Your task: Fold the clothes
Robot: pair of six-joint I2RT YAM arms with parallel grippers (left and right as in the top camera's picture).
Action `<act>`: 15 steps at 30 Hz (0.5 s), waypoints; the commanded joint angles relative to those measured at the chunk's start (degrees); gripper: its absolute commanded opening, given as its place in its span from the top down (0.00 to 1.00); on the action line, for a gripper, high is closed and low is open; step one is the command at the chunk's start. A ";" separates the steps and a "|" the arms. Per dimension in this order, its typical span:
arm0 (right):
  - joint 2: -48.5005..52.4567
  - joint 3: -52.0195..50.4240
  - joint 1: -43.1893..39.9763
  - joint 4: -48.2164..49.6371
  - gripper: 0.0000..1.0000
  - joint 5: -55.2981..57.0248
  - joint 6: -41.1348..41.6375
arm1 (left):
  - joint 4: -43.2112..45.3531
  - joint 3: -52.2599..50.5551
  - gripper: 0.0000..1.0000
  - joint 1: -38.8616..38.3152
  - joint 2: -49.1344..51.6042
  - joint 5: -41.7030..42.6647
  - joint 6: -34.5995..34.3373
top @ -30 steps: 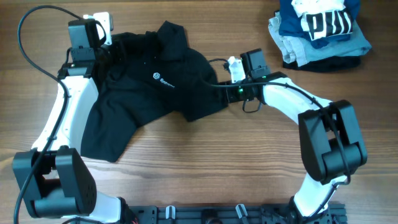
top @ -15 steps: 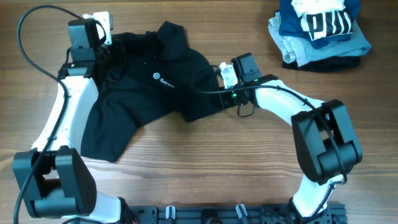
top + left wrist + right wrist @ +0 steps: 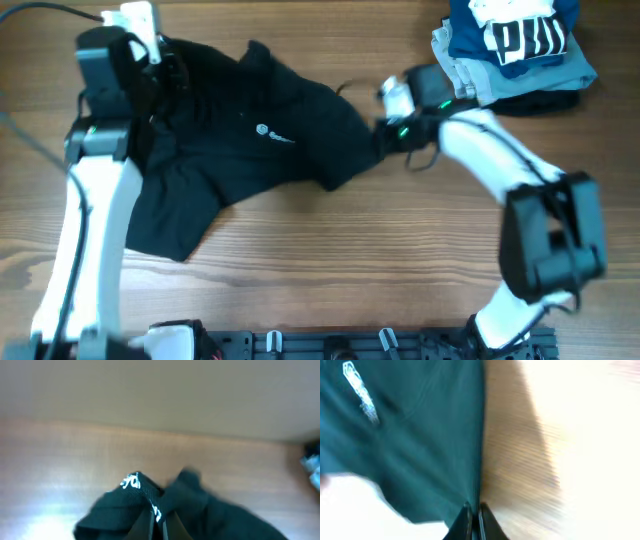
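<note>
The clothes, one black polo shirt (image 3: 240, 160), are held by my two grippers but still lie mostly on the wooden table. A small white logo (image 3: 271, 133) shows on the chest. At the far left my left gripper (image 3: 160, 68) is shut on a bunched part of the shirt. In the left wrist view its fingertips (image 3: 159, 521) pinch black fabric (image 3: 200, 505) beside a white print. My right gripper (image 3: 377, 137) is shut on the shirt's right edge. The right wrist view shows that gripper (image 3: 474, 510) clamped on the hem, with the dark cloth (image 3: 420, 435) running away to the left. Both wrist views are blurred.
A pile of folded garments (image 3: 510, 50) lies at the far right corner, with a navy one with large white lettering on top of pale blue-grey ones. A black rail (image 3: 340, 345) runs along the table's front edge.
My right gripper has shut on the shirt's right edge and moved right and away. My left gripper has moved left and away with its hold. The shirt is pulled wider between them.
</note>
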 commanded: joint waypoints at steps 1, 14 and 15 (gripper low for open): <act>-10.25 13.70 -5.55 -8.41 0.96 0.00 -6.45 | 0.33 3.65 0.96 -0.13 -8.96 -0.15 -0.70; -22.80 42.71 -14.05 -26.60 0.96 -2.38 -7.76 | 0.04 8.63 0.96 -0.17 -27.17 0.55 -0.70; -22.91 42.71 -14.01 -27.08 0.92 -3.23 -7.82 | 0.00 8.63 0.96 -0.17 -27.89 1.31 -0.70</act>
